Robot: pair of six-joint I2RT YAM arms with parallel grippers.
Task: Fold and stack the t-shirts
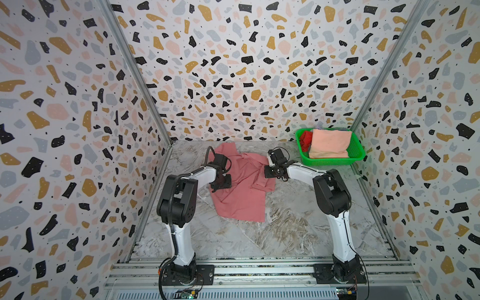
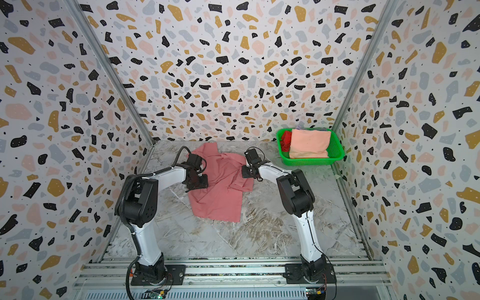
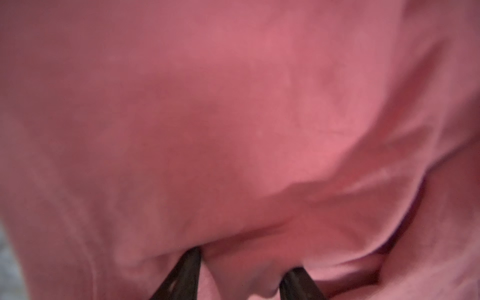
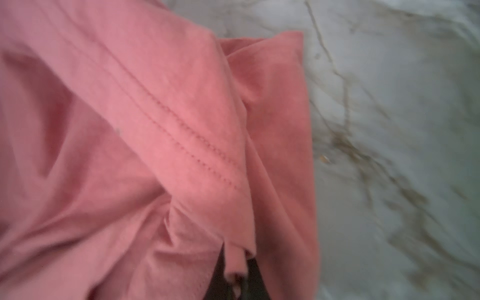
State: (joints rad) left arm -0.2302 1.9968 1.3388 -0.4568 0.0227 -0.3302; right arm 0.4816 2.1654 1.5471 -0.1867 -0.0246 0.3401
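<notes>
Crumpled dusty-pink t-shirt (image 1: 241, 192) is laid on marble table (image 1: 285, 228). A fold is clamped by right gripper (image 4: 235, 259). Left gripper (image 3: 245, 259) is seen parted against the cloth.

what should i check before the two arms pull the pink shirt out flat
1. Right fingers shut on the pink shirt: ok.
2. Left fingers clamped: not ok, they stand apart with cloth between them.
3. Part held on the right, sleeve or hem: cannot tell.
4. Pink shirt lying flat: not ok, bunched with overlapping layers.
5. Green basket with the peach shirt and red shirt apart from both arms: ok.
</notes>
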